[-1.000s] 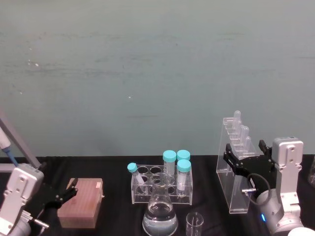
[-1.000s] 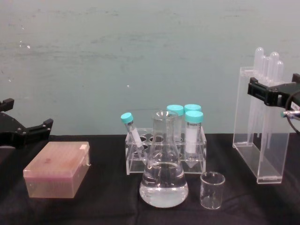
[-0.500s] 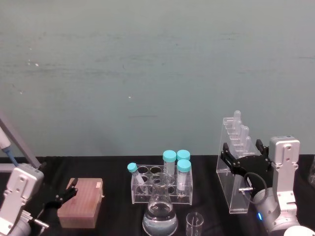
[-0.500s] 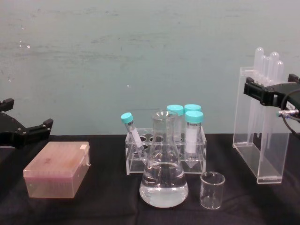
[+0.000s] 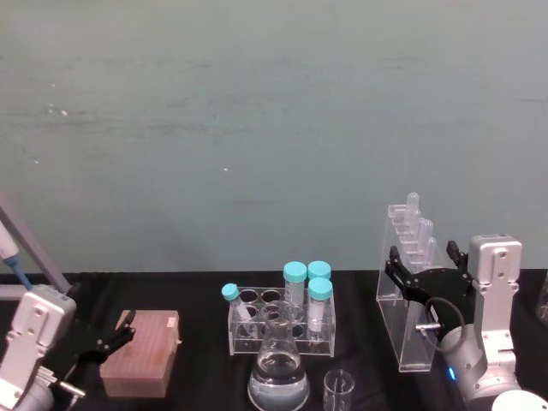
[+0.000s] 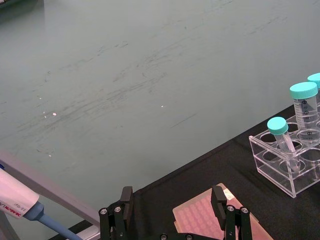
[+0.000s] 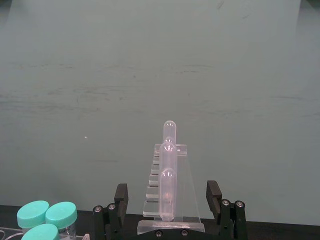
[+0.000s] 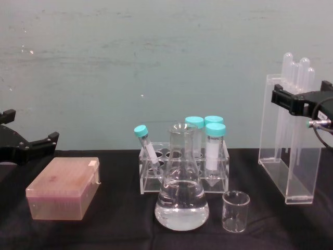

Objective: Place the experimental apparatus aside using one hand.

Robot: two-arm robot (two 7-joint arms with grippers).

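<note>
Chest view: right end effector (image 8: 303, 95) gapes around the tall clear acrylic stand (image 8: 291, 172); left end effector (image 8: 30, 134) parked, open too.

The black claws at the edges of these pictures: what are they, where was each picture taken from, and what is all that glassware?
They are the grippers of a two-armed robot. One picture comes from its head, one from its chest, one from each wrist. On the black table stand a pink lidded box, a clear rack of teal-capped tubes, a large conical glass flask holding clear liquid, a small glass beaker and a tall clear acrylic stand of long round-ended tubes. The right gripper is open, its fingers either side of that stand, not closed on it. The left gripper hangs open near the pink box.
</note>
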